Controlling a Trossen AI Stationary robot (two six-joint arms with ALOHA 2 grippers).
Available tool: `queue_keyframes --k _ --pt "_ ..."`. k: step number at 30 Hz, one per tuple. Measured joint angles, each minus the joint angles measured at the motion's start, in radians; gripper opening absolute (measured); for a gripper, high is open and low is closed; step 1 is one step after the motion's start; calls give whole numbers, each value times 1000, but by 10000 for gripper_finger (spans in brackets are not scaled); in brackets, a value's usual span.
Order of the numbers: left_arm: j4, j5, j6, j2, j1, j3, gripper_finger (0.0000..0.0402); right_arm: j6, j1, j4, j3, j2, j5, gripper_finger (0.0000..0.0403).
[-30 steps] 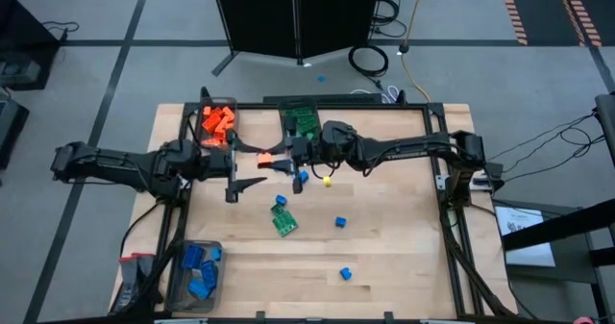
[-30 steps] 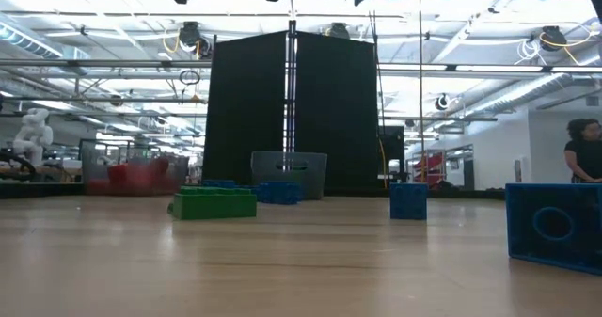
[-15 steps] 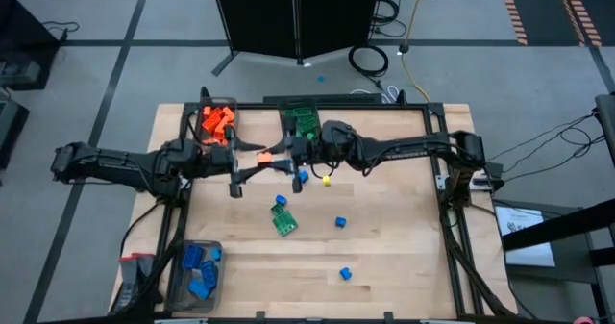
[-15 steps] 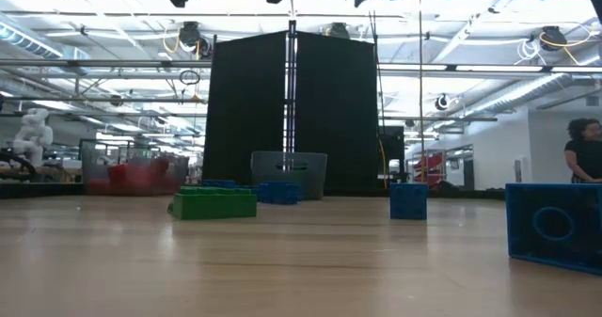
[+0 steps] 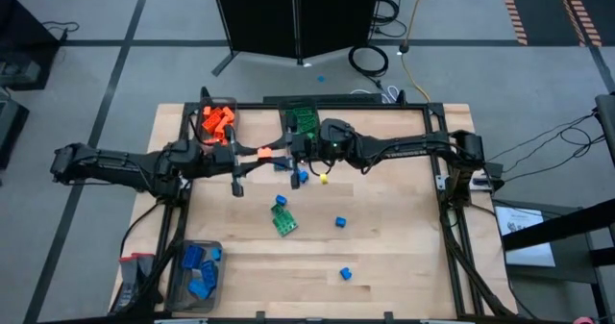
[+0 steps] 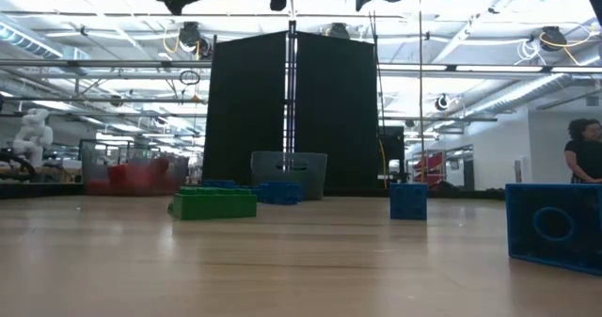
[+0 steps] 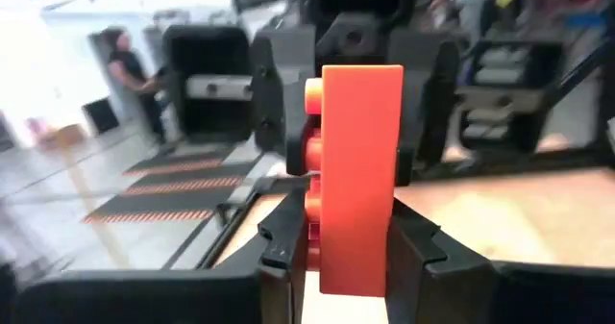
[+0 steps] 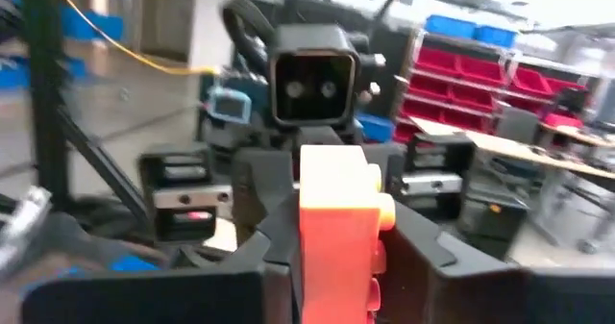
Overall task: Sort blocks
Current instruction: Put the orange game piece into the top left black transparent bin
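Meeting above the far middle of the counter (image 5: 404, 257), both arms hold one orange block (image 5: 261, 154) between them. The left pincer (image 5: 252, 161) is narrowed onto it: in the left wrist view the orange block (image 7: 357, 175) stands upright, pinched between the dark fingers (image 7: 279, 242). The right pincer (image 5: 279, 158) grips the same block from the opposite side; the right wrist view shows the block (image 8: 336, 230) between that arm's own fingers (image 8: 423, 237), studs facing sideways, with the other arm's wrist directly behind.

Remaining blocks, overhead view:
- orange blocks (image 5: 217, 122) heaped in a bin (image 5: 219, 139) at the far left corner;
- green blocks (image 5: 306, 121) in a bin at far centre;
- blue blocks (image 5: 199, 269) in a bin (image 5: 179, 295) at the near left corner;
- a green block (image 5: 285, 223) and a small blue block (image 5: 281, 202) loose at centre, close together;
- further loose blue blocks (image 5: 340, 222), (image 5: 345, 273) toward the near side;
- a small yellow piece (image 5: 324, 180) just below the right arm.

A person (image 6: 583, 152) stands in the room beyond, at the low view's right edge.
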Motion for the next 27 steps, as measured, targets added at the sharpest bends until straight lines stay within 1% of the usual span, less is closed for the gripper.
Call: queue_keyframes --k 1,3,4,6,7,9,12,15,17,19,21,23,25,27 --pt "-25 -30 4 0 6 0 78 -9 -2 -29 0 -5 28 103" --pt "-84 -131 0 0 23 0 78 -23 -5 -85 0 -16 128 151" --pt "-121 -190 -16 0 34 0 78 -33 -8 -118 0 -25 179 176" --pt "-180 -333 -60 0 61 0 78 -38 -7 -187 0 -58 247 222" --pt "-198 -394 -77 0 76 0 78 -39 -6 -208 1 -70 266 241" --pt "-239 -483 -94 -2 107 0 78 -37 -5 -273 2 -98 268 271" --pt "-302 -575 -145 -1 197 0 78 -33 -11 -352 0 -127 283 290" --pt "-363 -572 -209 -1 328 -1 78 -35 -3 -423 0 -176 286 293" --pt "-390 -567 -241 0 426 -14 78 -33 8 -513 1 -217 283 288" --pt "-382 -522 -259 -3 511 -29 78 -31 19 -629 1 -252 285 283" --pt "-376 -445 -266 -5 593 -43 78 -11 35 -735 -1 -289 287 278" --pt "-367 -378 -267 -3 662 -57 78 15 53 -801 0 -329 287 275" --pt "-373 -354 -266 -2 717 -73 78 46 68 -870 2 -357 284 274" --pt "-385 -350 -263 0 763 -86 78 73 77 -949 2 -367 285 274"
